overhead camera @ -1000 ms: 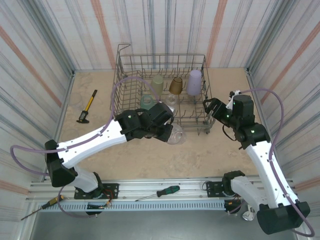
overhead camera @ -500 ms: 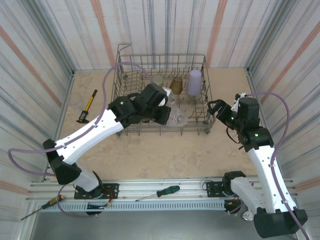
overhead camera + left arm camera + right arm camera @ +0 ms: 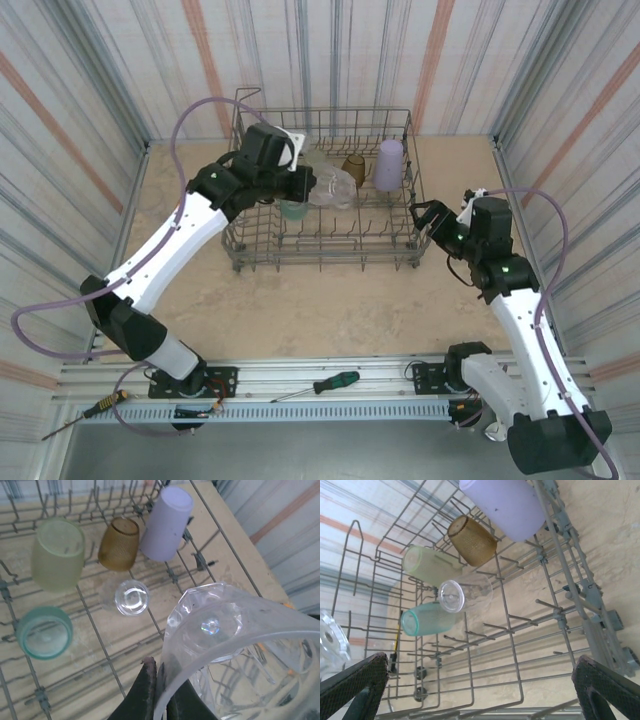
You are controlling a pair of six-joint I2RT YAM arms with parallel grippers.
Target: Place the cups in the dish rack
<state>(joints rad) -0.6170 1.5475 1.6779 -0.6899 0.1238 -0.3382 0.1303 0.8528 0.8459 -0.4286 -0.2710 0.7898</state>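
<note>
While my left end effector (image 3: 161,692) is clamped on the rim of a clear cup (image 3: 235,630), one finger inside the wall and one outside, that cup hangs above the rack (image 3: 330,113), over its middle. Thin faceted plastic like this should be light, a little springy and probably slick. I judge the rim pinch enough to carry it, though it could swing or slide in the grip. Squeezing harder might only flex the wall, so a steady hold close to the lip seems the better choice.

Below it, among the tines, sit the yellow-green cup (image 3: 57,555), amber cup (image 3: 119,542), lavender cup (image 3: 167,522), teal cup (image 3: 44,632) and a small clear cup (image 3: 131,597). My right end effector (image 3: 425,216) is spread wide and empty, just beside the rack's right wall.
</note>
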